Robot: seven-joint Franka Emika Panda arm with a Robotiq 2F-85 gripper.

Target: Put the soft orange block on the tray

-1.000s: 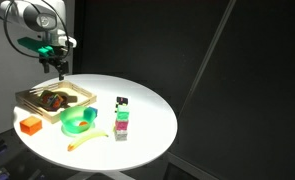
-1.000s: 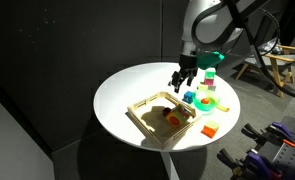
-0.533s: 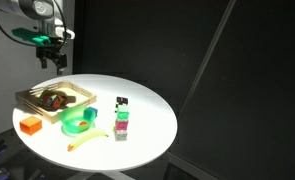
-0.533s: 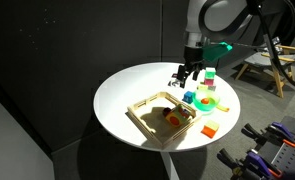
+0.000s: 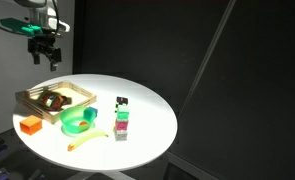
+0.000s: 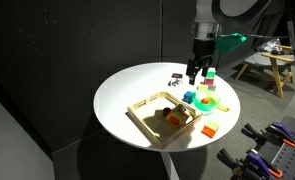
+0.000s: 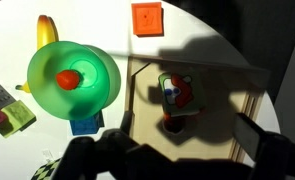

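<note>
The arm's two dark fingers point(image 7: 87, 160) are hanging high above the shallow wooden tray point(image 6: 143, 127), spread wide apart and gripping nothing. The soft orange block point(image 5: 29, 125) is lying on the round white surface point(image 5: 152, 118), outside the tray and close to one of its corners, near the surface's edge; it is not touching the tray. A round green plastic bowl point(image 5: 79, 121) is sitting just beside the tray and is holding something small and red-orange point(image 7: 69, 78). A small blue cube point(image 7: 84, 125) is resting close by the bowl, near the tray's wall. A yellow banana point(image 5: 87, 141) is lying beyond the bowl, farther from the tray. Inside the tray a few small mixed-coloured items are lying, too dim for me to name. A short stack of coloured blocks point(image 5: 121, 123) is standing well apart from the tray.
</note>
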